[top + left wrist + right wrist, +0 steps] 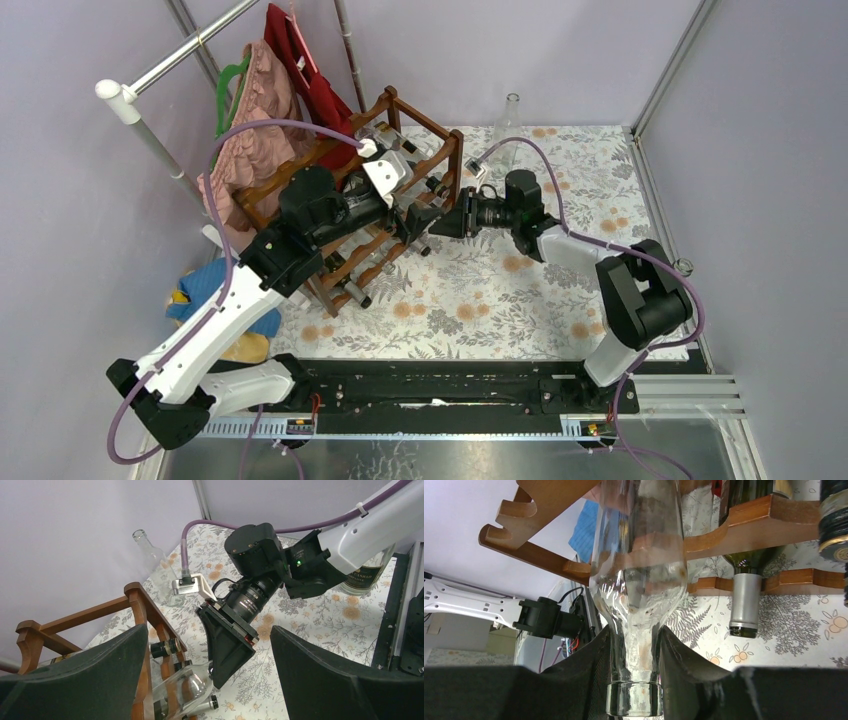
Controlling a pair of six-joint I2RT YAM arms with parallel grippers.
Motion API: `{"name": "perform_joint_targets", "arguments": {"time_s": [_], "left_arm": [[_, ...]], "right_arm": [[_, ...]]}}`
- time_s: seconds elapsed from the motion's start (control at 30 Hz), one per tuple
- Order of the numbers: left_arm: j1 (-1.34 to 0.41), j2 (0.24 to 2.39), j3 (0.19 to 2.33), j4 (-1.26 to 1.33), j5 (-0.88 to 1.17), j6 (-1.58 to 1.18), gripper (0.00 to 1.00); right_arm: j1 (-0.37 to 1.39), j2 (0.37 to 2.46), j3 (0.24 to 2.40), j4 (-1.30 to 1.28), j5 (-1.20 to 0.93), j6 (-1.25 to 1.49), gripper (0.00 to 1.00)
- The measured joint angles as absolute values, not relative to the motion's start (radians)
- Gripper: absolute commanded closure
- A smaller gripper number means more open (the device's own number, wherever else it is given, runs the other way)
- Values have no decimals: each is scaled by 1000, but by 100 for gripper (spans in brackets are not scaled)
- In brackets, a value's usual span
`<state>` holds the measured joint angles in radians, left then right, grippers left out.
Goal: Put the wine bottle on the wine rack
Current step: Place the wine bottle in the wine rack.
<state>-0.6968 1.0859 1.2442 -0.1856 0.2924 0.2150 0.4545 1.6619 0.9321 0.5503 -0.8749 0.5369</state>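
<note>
Wine bottle (639,575) beside racked green bottle (744,597)

The dark reddish-brown wooden wine rack (420,116) stands on the left part of the floral-clothed table (480,300), upper centre-left in the overhead view. At its right side the right pincer (440,222) clasps the neck of a clear glass wine bottle (639,580), whose body reaches in among the rack's rails. Right of it in the right wrist view, a dark green bottle with a silver capsule (744,585) lies in the rack. The left pincer (405,207) hangs over the rack, just left of the right one. A second clear glass bottle (511,118) stands upright at the table's far edge, upper centre.
</note>
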Motion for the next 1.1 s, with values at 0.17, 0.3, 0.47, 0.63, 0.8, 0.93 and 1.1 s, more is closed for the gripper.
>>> {"name": "perform_joint_targets", "arguments": {"time_s": [0.17,0.3,0.47,0.63,0.8,0.93,1.1], "left_arm": [[-691,1085,1230,-175,294,215,1],[-684,1085,1224,-171,295,214,1],[-678,1085,1219,-165,295,213,1],[-671,1085,1215,-162,295,213,1],[-660,1085,1215,-156,296,212,1],[-653,1085,1215,-154,297,211,1],[-642,1085,1215,-153,297,211,1]], "right_arm": [[488,1671,889,665,-830,588,100],[509,1695,886,729,-801,627,100],[514,1731,886,805,-770,686,100],[514,1766,888,865,-739,744,100],[514,1818,912,894,-714,796,100],[514,1838,921,904,-693,813,100],[514,1838,923,922,-674,816,100]]}}
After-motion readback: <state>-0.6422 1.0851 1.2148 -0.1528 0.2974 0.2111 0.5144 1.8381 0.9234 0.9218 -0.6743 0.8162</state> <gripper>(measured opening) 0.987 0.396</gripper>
